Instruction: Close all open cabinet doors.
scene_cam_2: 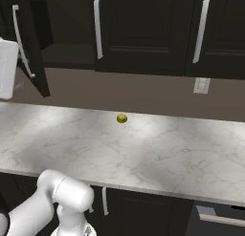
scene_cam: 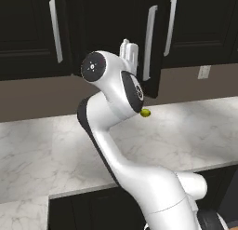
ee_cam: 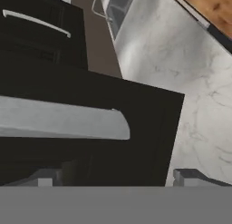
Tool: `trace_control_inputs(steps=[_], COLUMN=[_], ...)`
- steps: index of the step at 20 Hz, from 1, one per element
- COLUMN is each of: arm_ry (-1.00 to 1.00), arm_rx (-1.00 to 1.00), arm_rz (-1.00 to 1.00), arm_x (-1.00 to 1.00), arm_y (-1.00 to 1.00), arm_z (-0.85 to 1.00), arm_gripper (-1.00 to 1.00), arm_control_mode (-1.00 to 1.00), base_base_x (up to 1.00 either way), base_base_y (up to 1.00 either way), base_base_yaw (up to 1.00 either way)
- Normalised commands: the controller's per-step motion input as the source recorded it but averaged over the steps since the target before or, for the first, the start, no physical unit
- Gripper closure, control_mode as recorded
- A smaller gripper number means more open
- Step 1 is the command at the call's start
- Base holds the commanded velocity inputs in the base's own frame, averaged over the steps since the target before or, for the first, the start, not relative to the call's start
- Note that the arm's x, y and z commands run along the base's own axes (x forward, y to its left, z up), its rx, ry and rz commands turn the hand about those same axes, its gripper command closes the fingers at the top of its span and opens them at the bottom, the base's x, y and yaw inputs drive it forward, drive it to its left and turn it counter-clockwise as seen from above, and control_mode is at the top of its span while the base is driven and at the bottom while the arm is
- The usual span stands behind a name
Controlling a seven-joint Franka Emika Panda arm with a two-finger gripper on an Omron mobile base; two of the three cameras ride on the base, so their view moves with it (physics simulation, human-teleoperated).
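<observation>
One open cabinet door (scene_cam: 152,52) is swinging out edge-on over the marble bench (scene_cam: 195,131), its slim silver handle (scene_cam: 149,43) facing the arm; three further dark doors are lying flush, one (scene_cam: 28,33) at left and two (scene_cam_2: 143,32) at right. In the hand view the open door's panel (ee_cam: 104,141) and handle are lying just ahead, between the fingers (ee_cam: 194,177), which are standing spread, grasping nothing. One small yellow-green fruit (scene_cam_2: 122,118) is sitting near the bench's far edge, well apart from the door.
</observation>
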Motion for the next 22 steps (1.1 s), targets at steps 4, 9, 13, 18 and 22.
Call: trace_control_inputs(steps=[4, 9, 13, 18, 22], arm_ry=[0.00, 0.00, 0.00, 0.00, 0.00], arm_rx=[0.10, 0.06, 0.09, 0.03, 0.00], arm_rz=[0.00, 0.04, 0.17, 0.22, 0.22], arm_x=[0.64, 0.69, 0.69, 0.66, 0.63], arm_y=[-0.49, -0.29, -0.14, -0.23, -0.21], arm_z=[-0.02, 0.00, -0.02, -0.12, -0.18], arm_gripper=[-1.00, -1.00, -1.00, -1.00, -1.00], arm_control_mode=[-1.00, -1.00, -1.00, -1.00, -1.00], base_base_x=[0.00, 0.00, 0.00, 0.00, 0.00], base_base_y=[0.00, 0.00, 0.00, 0.00, 0.00], base_base_yaw=[0.00, 0.00, 0.00, 0.00, 0.00])
